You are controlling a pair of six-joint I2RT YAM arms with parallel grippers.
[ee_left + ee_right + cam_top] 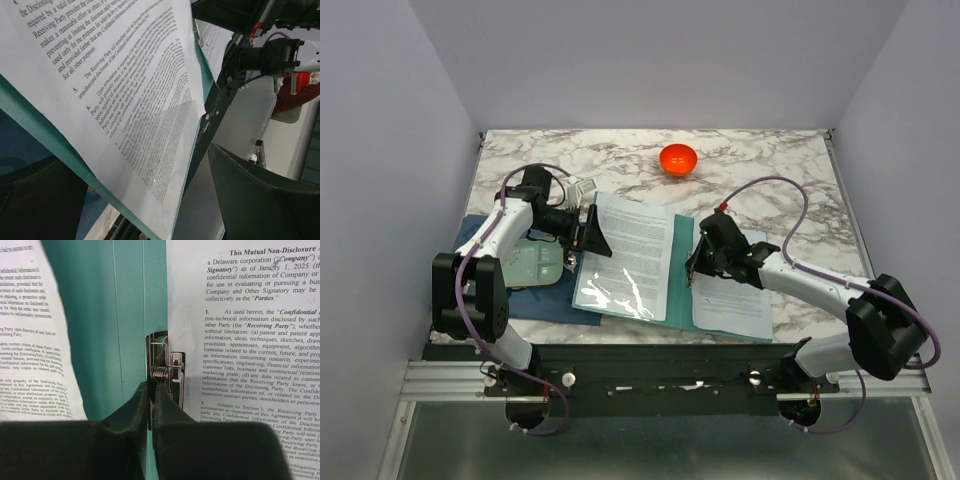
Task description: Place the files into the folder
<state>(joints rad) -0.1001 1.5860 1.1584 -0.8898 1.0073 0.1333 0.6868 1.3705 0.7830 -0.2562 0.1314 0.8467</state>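
Observation:
The teal folder [682, 272] lies open on the table. Its left half carries a printed sheet under a clear sleeve [625, 260]. The files [735, 290] lie on its right half; they also show in the right wrist view [240, 340]. My right gripper [695, 265] is at the spine, its jaws shut [152, 387] on the small metal clip [165, 360]. My left gripper [592, 232] is at the left cover's outer edge. Its fingers stand wide apart [135, 167], with the raised teal cover edge [30, 110] and sheet [125, 75] slanting between them.
An orange bowl [678, 159] sits at the back middle. A dark blue mat [535, 300] and a pale green tray [535, 265] lie under the left arm, partly beneath the folder. The marble table's front edge is just below the folder.

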